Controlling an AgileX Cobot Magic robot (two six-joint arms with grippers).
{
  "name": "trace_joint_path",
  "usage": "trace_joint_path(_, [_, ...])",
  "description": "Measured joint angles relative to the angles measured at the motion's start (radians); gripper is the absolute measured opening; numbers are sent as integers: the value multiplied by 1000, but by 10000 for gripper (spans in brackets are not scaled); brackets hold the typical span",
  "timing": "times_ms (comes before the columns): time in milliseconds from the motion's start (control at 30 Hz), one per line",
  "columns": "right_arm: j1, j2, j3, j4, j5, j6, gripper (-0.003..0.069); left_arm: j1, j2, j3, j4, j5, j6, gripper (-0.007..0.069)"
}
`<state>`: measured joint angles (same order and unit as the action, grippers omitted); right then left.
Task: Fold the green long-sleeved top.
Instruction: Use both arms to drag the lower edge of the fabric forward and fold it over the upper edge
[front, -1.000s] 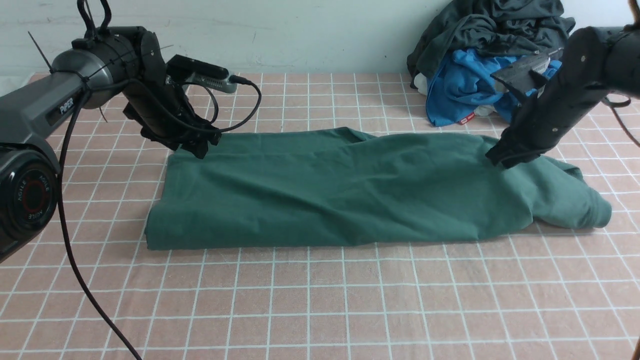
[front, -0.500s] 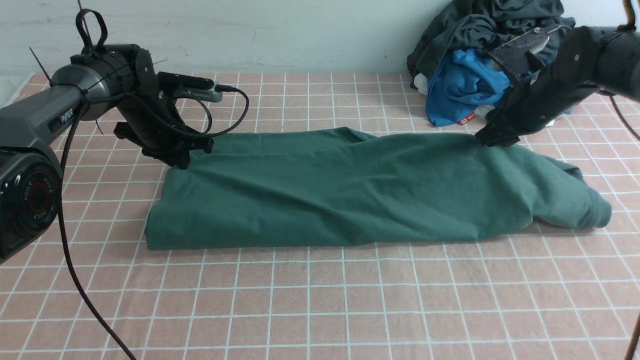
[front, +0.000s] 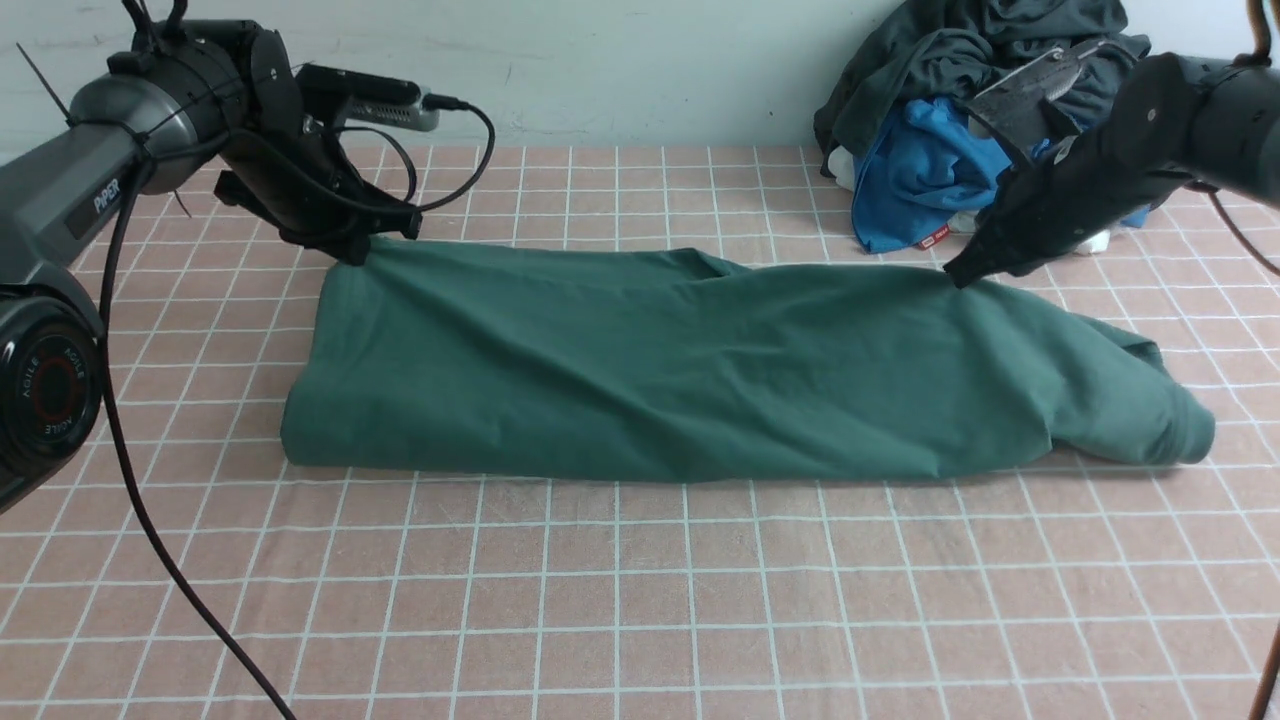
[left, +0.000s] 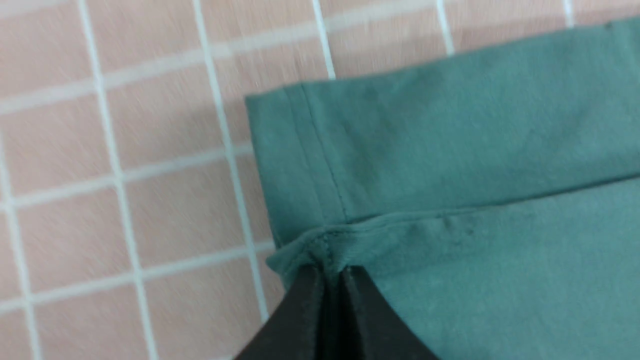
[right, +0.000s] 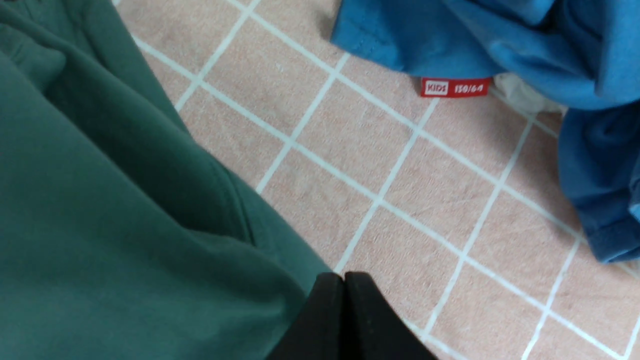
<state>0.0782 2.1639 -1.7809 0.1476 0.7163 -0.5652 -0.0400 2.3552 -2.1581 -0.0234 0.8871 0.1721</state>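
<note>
Pincers are sitting shut: left pincer is pinching green top by far-left corner, right pincer hold unclear; lifting both evenly is advised.

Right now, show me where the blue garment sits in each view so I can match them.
Front view: blue garment at the table's far right, under the grey pile.
Left wrist view: not in it.
Right wrist view: blue garment beside its red size label.
Shared landmark: the green top, in all three views.
</note>
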Motion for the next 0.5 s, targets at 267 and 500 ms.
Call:
trace_joint_path(267, [0,0,0,67,-35,12,57,0,5,-9,33,-42,0,25])
trace_joint_path(500, [0,2,0,130,-43,-9,288,0,40,-9,45,-47,3,224])
